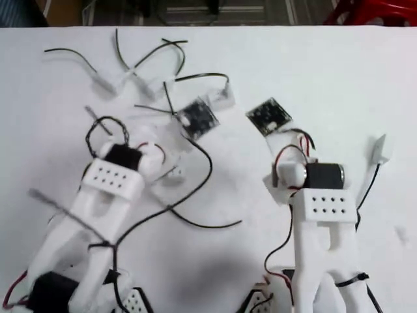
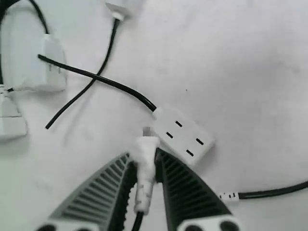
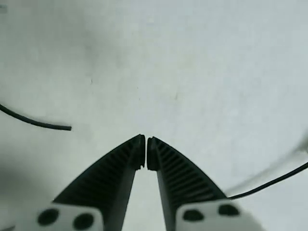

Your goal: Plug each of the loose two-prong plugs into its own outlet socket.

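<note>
My left gripper (image 2: pixel 145 155) is shut on a white two-prong plug (image 2: pixel 144 166), its black cord trailing back between the fingers. The plug's prongs (image 2: pixel 147 131) sit just short of a white outlet block (image 2: pixel 185 135) with two slot pairs, a black cable (image 2: pixel 110 84) running from its corner. My right gripper (image 3: pixel 145 145) is shut on nothing, over bare table. In the high view the left arm (image 1: pixel 111 179) stands at the left and the right arm (image 1: pixel 322 202) at the right. A loose white plug (image 1: pixel 378 149) on a black cord lies right of the right arm.
More white outlet pieces (image 2: pixel 48 67) and another white plug (image 2: pixel 118 9) lie beyond the outlet block, with black cords crossing. Several cords and plugs (image 1: pixel 130 75) are scattered at the table's far left. A cord end (image 3: pixel 50 126) lies near the right gripper.
</note>
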Robot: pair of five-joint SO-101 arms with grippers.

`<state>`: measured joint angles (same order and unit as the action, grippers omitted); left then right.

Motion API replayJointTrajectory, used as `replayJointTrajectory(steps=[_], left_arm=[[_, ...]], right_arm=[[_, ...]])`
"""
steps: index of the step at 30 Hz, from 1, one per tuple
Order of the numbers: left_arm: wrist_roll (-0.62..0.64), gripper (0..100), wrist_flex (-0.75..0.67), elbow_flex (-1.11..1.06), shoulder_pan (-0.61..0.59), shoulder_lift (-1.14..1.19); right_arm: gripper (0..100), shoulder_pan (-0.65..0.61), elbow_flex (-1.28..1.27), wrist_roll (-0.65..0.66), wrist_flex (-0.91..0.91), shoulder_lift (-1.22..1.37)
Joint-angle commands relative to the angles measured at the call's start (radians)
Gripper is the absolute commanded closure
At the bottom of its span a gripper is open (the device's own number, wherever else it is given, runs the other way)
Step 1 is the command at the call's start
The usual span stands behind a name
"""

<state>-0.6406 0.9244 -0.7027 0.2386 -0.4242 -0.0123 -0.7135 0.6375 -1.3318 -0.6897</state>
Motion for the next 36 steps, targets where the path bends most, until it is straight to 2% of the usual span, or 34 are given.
replayJointTrajectory(steps=[1,7,13,16,22,27,36], left_arm=[[-0.206,98,0.052,0.101,0.016,0.099],[-0.427,98,0.264,0.233,0.107,0.237],[-0.44,98,0.276,0.347,0.128,0.367],[-0.506,98,0.33,0.411,0.127,0.44],[-0.601,98,0.549,0.631,0.114,0.545],[-0.615,98,0.706,0.848,0.087,0.627],[-0.64,98,0.83,1.053,0.073,0.866]], right_arm=[[98.1,0.074,-0.023,0.075,0.001,-0.022],[98.1,0.208,-0.103,0.178,0.001,-0.022],[98.1,0.355,-0.199,0.295,0.082,-0.022],[98.1,0.407,-0.258,0.339,0.157,-0.022],[98.1,0.444,-0.322,0.374,0.22,-0.022],[98.1,0.444,-0.348,0.371,0.225,-0.022],[98.1,0.446,-0.373,0.373,0.226,-0.022]])
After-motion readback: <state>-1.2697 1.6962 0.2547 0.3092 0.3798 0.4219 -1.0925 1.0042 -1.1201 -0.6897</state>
